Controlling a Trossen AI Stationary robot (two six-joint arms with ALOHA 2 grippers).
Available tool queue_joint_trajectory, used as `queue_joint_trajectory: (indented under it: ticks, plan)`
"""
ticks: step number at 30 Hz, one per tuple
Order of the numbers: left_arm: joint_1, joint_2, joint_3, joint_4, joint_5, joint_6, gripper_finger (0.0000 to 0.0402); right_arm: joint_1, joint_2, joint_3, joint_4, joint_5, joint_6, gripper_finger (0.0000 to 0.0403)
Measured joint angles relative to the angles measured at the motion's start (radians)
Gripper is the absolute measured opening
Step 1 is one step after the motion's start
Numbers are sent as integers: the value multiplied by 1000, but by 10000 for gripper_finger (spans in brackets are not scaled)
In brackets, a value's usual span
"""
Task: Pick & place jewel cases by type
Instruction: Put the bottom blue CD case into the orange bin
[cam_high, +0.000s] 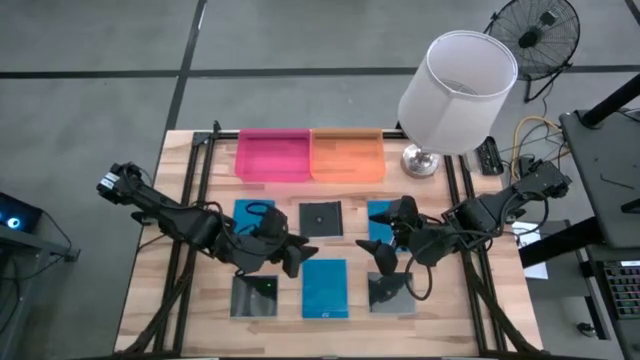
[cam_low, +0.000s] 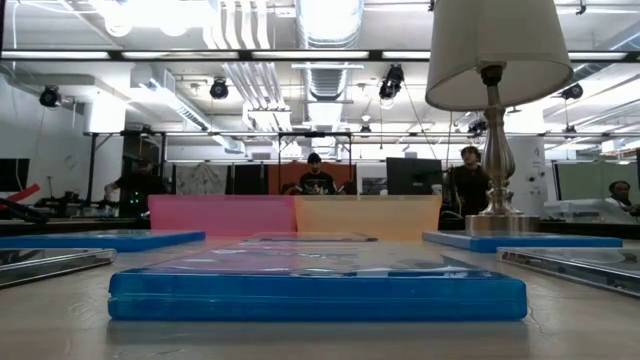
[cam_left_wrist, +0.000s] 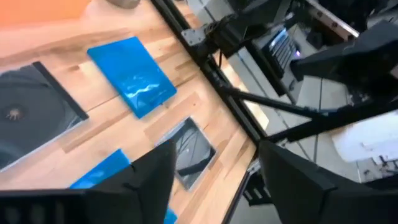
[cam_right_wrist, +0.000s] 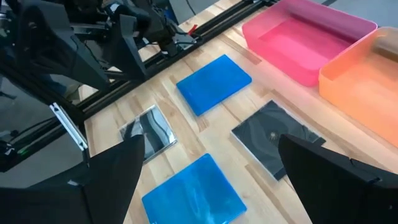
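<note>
Six jewel cases lie flat on the wooden table in two rows. The far row holds a blue case (cam_high: 253, 215), a dark case (cam_high: 321, 218) and a blue case (cam_high: 383, 214) partly under my right arm. The near row holds a dark case (cam_high: 256, 296), a blue case (cam_high: 325, 288) and a dark case (cam_high: 392, 293). My left gripper (cam_high: 295, 252) hovers open between the rows, left of centre, its fingers (cam_left_wrist: 149, 180) around nothing. My right gripper (cam_high: 385, 256) hovers open right of centre, its fingers (cam_right_wrist: 118, 168) also bare.
A pink tray (cam_high: 272, 155) and an orange tray (cam_high: 347, 155) stand side by side at the table's far edge. A lamp with a white shade (cam_high: 455, 85) stands at the far right corner. Black rails (cam_high: 190, 180) run along both sides. People stand in the room beyond.
</note>
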Motion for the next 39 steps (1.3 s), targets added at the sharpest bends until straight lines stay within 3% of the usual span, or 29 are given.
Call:
queue_joint_trajectory:
  ticks: [7, 18, 29, 39]
  plan:
    - [0, -5, 0, -93, 64, -111, 123, 0, 0, 0, 0, 1, 19, 366]
    - [2, -1, -137, -125, 194, -242, 113, 0, 2, -1, 2, 6, 57, 366]
    - [2, -1, -350, 72, 343, -284, 49, 0, 4, -1, 2, 8, 67, 366]
    - [0, -2, -494, 271, 364, -421, 10, 4, 58, -21, 1, 10, 253, 366]
